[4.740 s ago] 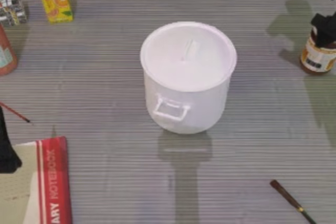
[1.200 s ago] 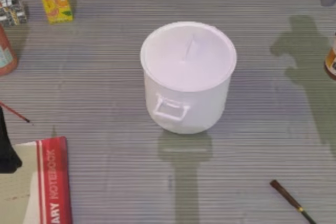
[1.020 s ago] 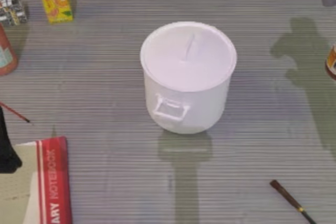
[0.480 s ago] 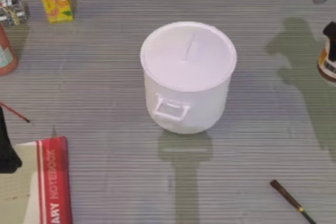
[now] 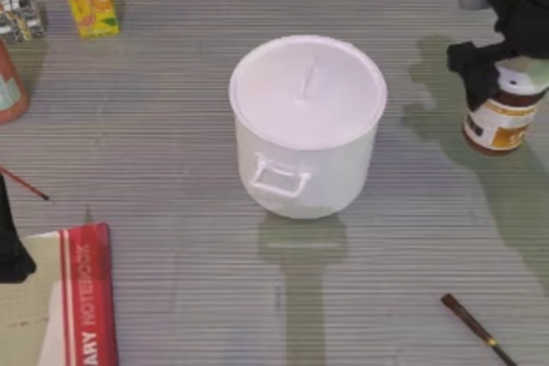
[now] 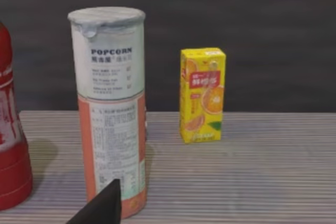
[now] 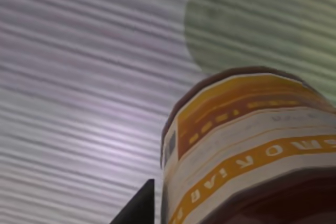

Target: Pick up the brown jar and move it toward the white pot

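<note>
Clamped around the top of the brown jar (image 5: 498,122), the right gripper (image 5: 506,66) is seen at about 3 o'clock from the white pot (image 5: 306,124), near the table's (image 5: 171,126) right edge. The jar is held upright by its white-lidded end, and its round shadow on the tabletop can be made out under it in the right wrist view, so it looks lifted a bit. The jar (image 7: 252,150) fills the lower right of that view, orange-and-white label up close. A clear gap is left between jar and pot.

The left arm is parked at roughly 8 o'clock, by the red notebook (image 5: 86,297). Its jaws can't be judged. A popcorn tube (image 6: 110,108) and juice carton (image 6: 202,95) are shown in its wrist view.
</note>
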Available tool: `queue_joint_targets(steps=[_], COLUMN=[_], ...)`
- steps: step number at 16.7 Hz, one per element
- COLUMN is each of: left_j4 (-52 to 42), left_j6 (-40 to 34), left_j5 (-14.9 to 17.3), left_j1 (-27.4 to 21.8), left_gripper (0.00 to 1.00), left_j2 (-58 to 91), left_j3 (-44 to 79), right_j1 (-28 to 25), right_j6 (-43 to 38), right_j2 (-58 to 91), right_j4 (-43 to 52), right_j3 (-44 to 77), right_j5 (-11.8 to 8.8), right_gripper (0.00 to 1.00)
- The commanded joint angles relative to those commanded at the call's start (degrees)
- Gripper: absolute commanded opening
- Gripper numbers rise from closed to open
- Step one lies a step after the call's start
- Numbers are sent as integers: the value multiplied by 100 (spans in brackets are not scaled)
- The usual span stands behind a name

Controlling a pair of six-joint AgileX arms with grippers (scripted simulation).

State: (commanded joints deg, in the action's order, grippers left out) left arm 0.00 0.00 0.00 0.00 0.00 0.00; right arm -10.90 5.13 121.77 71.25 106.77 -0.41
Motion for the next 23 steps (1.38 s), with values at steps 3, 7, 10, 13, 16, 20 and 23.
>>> queue_joint_targets(steps=[3, 7, 10, 13, 16, 20, 23], left_j4=[0, 0, 0, 0, 0, 0, 0], left_j6=[0, 0, 0, 0, 0, 0, 0], left_j5=[0, 0, 0, 0, 0, 0, 0], left_j1=[0, 0, 0, 0, 0, 0, 0], left_gripper=[100, 100, 100, 100, 100, 100, 100], left_j2=[0, 0, 0, 0, 0, 0, 0], left_j3=[0, 0, 0, 0, 0, 0, 0], right_j1=[-294, -534, -556, -522, -539, -558, -559], right_j6=[-1272, -2134, -2207, -2214, -2208, -2212, -2212], right_j2=[28, 8, 2, 0, 93, 238, 242], right_j4=[-230, -456, -481, -490, -892, -1480, -1489], right_j3=[-162, -279, -290, -298, -615, -1051, -1059], right_j5=[107, 201, 210, 199, 211, 213, 213], right_gripper=[0, 0, 0, 0, 0, 0, 0])
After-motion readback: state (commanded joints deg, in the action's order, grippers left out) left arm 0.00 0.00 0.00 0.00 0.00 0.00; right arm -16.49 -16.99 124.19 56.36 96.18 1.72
